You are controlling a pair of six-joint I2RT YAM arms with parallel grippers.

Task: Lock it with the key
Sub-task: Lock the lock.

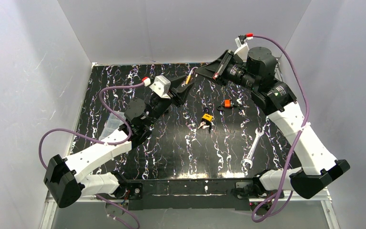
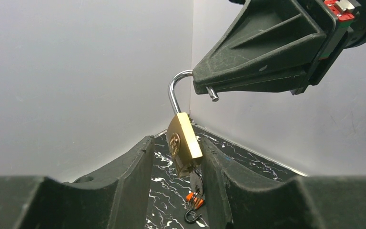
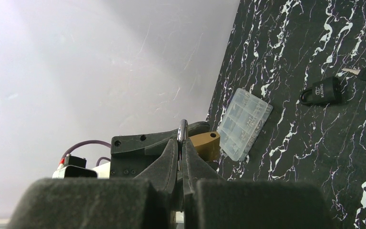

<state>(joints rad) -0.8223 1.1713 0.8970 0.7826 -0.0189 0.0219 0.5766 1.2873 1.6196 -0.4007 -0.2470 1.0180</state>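
A brass padlock (image 2: 183,143) with its silver shackle (image 2: 174,90) swung open hangs in the air above the back of the table. A dark-headed key (image 2: 196,183) on a ring sticks out of its underside. My right gripper (image 1: 199,72) is shut on the shackle's free end; in the right wrist view (image 3: 181,143) the shackle (image 3: 183,129) shows between the closed fingers. My left gripper (image 2: 176,143) stands around the lock body. The body touches the right finger, with a gap to the left finger. The lock also shows in the top view (image 1: 189,76).
On the black marbled table (image 1: 171,152) lie a yellow padlock with keys (image 1: 207,118), an orange and black lock (image 1: 227,103), a wrench (image 1: 250,150) and a clear plastic box (image 1: 108,129). A black padlock (image 3: 325,91) with a key (image 3: 362,73) lies beyond. Grey walls enclose the table.
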